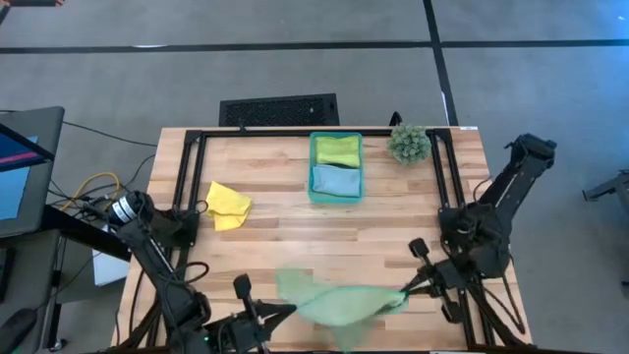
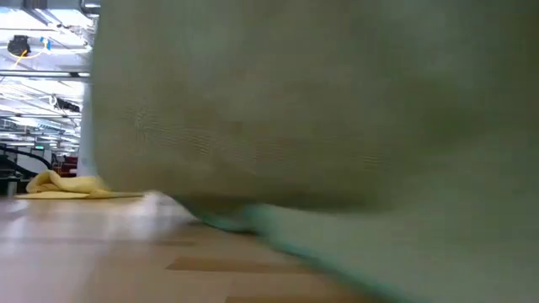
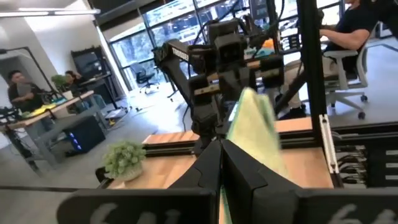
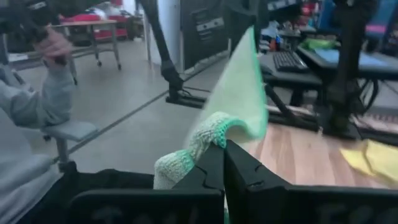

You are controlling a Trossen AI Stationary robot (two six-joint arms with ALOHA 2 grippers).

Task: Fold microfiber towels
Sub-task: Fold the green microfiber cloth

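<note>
— What do we have in front of our left wrist camera?

— Our left gripper [image 3: 222, 163], its two dark fingers [image 3: 245, 171] pressed together on the pale green towel [image 3: 254, 127], which rises between them.

— And beyond?

— The other arm [image 3: 214, 68] faces us across the wooden table [image 3: 168, 146]. A small spiky plant [image 3: 124, 158] stands at the table's edge.

— Anyone about?

— We see people seated at desks in the room behind.

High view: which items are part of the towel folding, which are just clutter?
Job:
- pale green towel, pinched between the left tool and right tool, both shut on it
- yellow towel, loose on the table
- two towels in the teal bin

Clutter:
- small plant
</note>
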